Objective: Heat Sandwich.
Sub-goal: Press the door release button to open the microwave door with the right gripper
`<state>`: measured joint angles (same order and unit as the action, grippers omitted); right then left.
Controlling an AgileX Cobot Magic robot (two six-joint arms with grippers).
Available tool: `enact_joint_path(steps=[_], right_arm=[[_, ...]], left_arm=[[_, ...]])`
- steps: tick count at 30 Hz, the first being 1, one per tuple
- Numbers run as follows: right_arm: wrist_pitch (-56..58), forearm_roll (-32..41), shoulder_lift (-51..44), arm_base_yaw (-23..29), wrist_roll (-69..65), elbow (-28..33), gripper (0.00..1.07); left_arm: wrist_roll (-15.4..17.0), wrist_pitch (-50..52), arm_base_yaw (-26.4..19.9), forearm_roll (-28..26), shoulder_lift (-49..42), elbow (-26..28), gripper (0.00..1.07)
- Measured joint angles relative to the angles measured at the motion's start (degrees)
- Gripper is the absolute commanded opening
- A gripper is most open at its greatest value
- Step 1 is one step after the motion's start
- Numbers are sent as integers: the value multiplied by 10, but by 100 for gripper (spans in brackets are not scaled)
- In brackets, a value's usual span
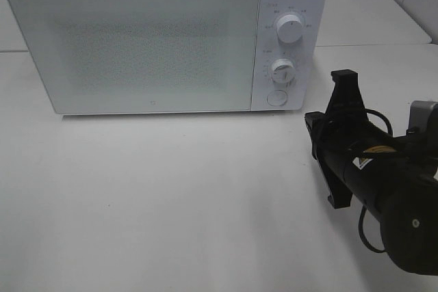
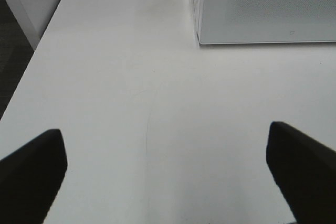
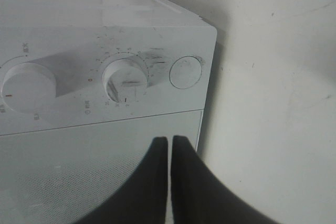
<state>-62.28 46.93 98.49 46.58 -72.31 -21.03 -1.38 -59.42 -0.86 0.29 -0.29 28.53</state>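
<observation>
The sandwich is out of view in every frame. The white microwave (image 1: 137, 39) stands at the back of the table with its door closed. My right gripper (image 3: 169, 139) is shut with nothing between its fingers. Its tips sit just in front of the door's edge, below the lower dial (image 3: 126, 77) and the round button (image 3: 185, 72). From above, my right gripper (image 1: 313, 126) hovers at the microwave's lower right corner. My left gripper (image 2: 164, 128) is open over bare white table, with the microwave (image 2: 262, 9) ahead of it.
The control panel carries an upper dial (image 1: 291, 30), a lower dial (image 1: 281, 70) and a round button (image 1: 276, 97). The white table (image 1: 171, 196) stretches in front of the microwave. A table edge (image 2: 31, 72) and dark floor lie beside my left gripper.
</observation>
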Motion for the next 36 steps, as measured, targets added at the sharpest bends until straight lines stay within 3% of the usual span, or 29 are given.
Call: enact_joint_path(steps=[12,24,36], right_arm=[[61,-3,17,-21,-23,-13,1],[92,-82,82,-86,-56,-95,1],[118,-109,122,-121,-59,-154,1]], left_arm=[[0,0,0,0,0,0,99],[0,0,0,0,0,0,99],[0,0,0,0,0,0,99]])
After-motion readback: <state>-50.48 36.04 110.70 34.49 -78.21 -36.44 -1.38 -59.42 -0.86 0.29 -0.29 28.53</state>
